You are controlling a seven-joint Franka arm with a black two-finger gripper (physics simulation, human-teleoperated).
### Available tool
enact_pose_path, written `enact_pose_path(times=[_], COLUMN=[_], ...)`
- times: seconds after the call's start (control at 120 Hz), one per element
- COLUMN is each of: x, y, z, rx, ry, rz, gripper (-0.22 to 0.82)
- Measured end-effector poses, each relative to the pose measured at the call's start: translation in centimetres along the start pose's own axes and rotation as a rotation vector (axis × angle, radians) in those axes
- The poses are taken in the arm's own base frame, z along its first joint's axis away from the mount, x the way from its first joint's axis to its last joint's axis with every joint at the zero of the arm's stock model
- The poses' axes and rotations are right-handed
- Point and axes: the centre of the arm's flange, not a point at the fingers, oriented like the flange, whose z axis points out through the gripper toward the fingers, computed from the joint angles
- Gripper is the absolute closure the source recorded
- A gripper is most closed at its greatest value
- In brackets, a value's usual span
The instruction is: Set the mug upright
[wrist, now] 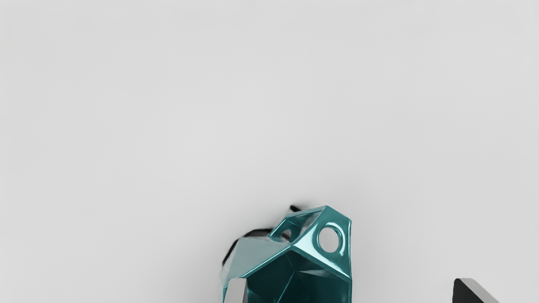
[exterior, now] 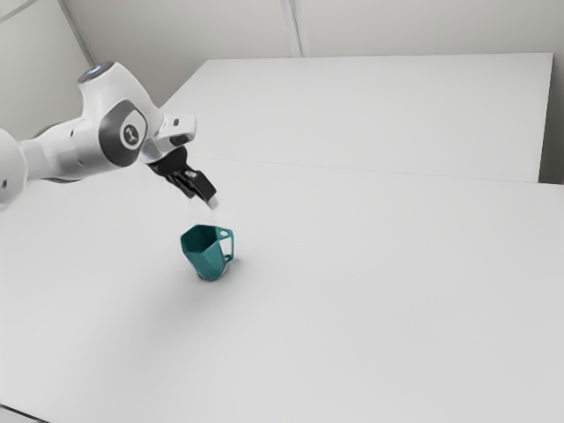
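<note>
Gripper (exterior: 204, 197): released; in the wrist view you see its fingers (wrist: 476, 292) standing wide apart, unclamped
Gripper position: in the exterior view you find it just above the mug (exterior: 208, 256), with a gap between the fingertips and the rim
Hand angle: tilted; you read the fingers as slanting down and toward the exterior view's right
Arm (exterior: 75, 148): you see it enter from the exterior view's left, run out to a bent wrist joint (exterior: 129, 133), then drop to the hand
Finger alignment: in the wrist view one fingertip overlaps your sight of the mug's open mouth; the other stands well off the mug, over bare table (wrist: 269, 105)
Mug: on the table below the gripper, standing upright, its mouth facing up in the exterior view
Handle (exterior: 230, 245): toward the exterior view's right
</note>
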Motion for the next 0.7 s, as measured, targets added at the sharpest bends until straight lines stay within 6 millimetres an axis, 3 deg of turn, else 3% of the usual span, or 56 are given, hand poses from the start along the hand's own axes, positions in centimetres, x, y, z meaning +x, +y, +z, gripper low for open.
enact_pose_path(times=[0.175, 0.308, 0.442, 0.7], x=[5.8, 8.2, 8.2, 7.3], y=[-1.2, -1.0, -0.6, -0.4], z=[-4.7, -8.7, -10.9, -11.3], rx=[0.003, 0.057, 0.070, 0.057], ry=[-0.030, -0.070, -0.104, -0.163], rz=[0.021, 0.041, 0.025, -0.019], gripper=[0.04, 0.02, 0.01, 0.00])
